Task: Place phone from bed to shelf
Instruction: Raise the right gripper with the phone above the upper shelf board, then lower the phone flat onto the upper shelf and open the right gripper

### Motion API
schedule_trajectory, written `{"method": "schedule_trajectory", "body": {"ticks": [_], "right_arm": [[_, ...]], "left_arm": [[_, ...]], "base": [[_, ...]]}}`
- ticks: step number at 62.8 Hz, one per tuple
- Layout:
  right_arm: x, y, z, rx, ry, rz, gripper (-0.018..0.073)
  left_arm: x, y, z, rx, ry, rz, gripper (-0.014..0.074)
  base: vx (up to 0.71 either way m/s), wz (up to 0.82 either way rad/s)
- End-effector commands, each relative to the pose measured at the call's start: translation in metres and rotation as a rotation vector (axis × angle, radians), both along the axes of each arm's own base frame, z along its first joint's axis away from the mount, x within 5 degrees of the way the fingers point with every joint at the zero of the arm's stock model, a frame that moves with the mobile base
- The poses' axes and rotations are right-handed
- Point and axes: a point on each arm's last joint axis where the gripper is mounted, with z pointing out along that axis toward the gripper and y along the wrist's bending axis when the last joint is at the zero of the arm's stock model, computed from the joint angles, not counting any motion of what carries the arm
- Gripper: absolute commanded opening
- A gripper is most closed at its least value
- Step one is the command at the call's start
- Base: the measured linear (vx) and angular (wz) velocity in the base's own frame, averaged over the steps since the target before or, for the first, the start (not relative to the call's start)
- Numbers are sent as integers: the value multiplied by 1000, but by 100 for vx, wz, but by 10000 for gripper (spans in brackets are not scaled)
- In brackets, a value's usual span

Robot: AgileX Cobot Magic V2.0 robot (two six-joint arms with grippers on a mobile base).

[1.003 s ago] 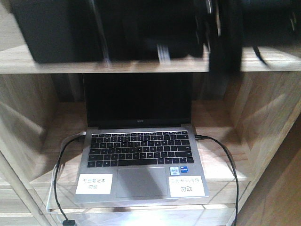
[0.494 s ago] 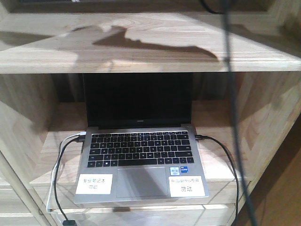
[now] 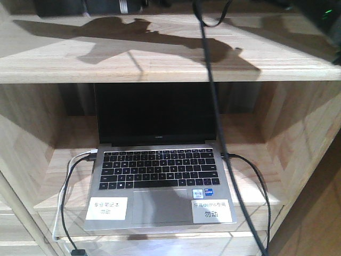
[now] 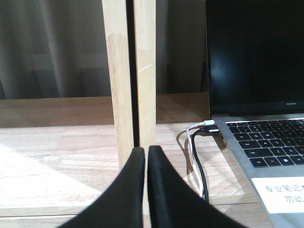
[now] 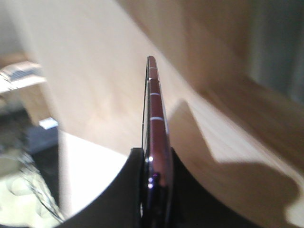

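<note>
Gripping one phone [image 5: 156,142], right claw [image 5: 154,166]; left claw [image 4: 146,156] closed

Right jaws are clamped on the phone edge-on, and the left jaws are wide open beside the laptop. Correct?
Not quite. The left gripper is shut with nothing between its jaws, as the left wrist view shows; it does sit beside the laptop. The rest holds: the right wrist view shows the right gripper clamped on the phone, seen edge-on.

Home-like room – wooden shelf [image 3: 160,58], labelled demo laptop [image 3: 159,184].
</note>
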Motion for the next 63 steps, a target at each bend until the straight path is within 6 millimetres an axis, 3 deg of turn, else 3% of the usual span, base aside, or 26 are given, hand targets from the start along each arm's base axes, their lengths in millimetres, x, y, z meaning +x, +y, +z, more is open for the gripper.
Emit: {"method": "schedule_trajectory", "body": {"ticks": [1, 30, 40, 50, 63], "right_arm": [[-13, -9, 34, 77, -82, -50, -4], [-1, -14, 21, -62, -115, -153, 1], [0, -14, 20, -68, -119, -157, 50], [0, -14, 20, -71, -123, -161, 214], [2, -15, 21, -57, -106, -198, 529]], "left_arm": [[1, 1, 6, -10, -75, 7, 1], [1, 1, 6, -10, -75, 7, 1], [1, 1, 6, -10, -75, 7, 1], [1, 1, 6, -10, -75, 7, 1], [1, 1, 6, -10, -75, 7, 1]], "base": [[0, 0], [0, 0], [0, 0], [0, 0], [0, 0]]}}
